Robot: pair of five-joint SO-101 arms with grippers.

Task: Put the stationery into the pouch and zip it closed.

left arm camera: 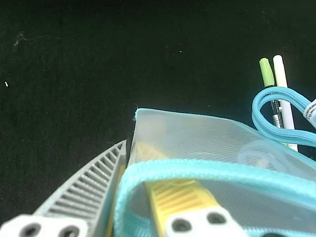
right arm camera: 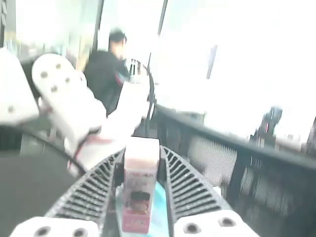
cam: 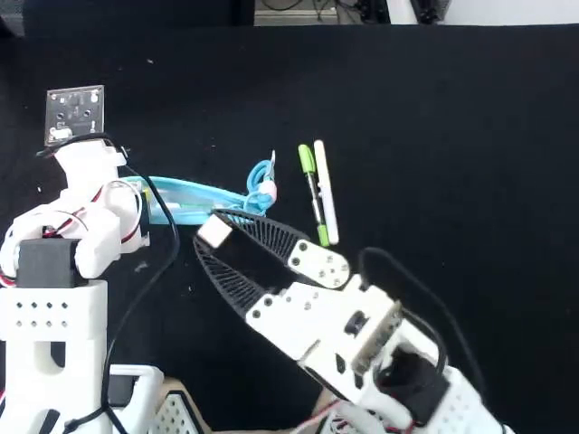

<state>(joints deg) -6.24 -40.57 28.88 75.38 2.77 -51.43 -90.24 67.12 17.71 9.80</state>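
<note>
- My left gripper (left arm camera: 132, 148) pinches one wall of the pouch (left arm camera: 212, 138), which lies unzipped on the table.
- My right gripper (cam: 217, 233) clamps an eraser (right arm camera: 139, 190) just beside it, not yet in.
- The green pen (cam: 308, 181) and white pen (cam: 326, 192) wait outside; zipping comes last.

Overhead, wrists close — right seemingly level
</note>
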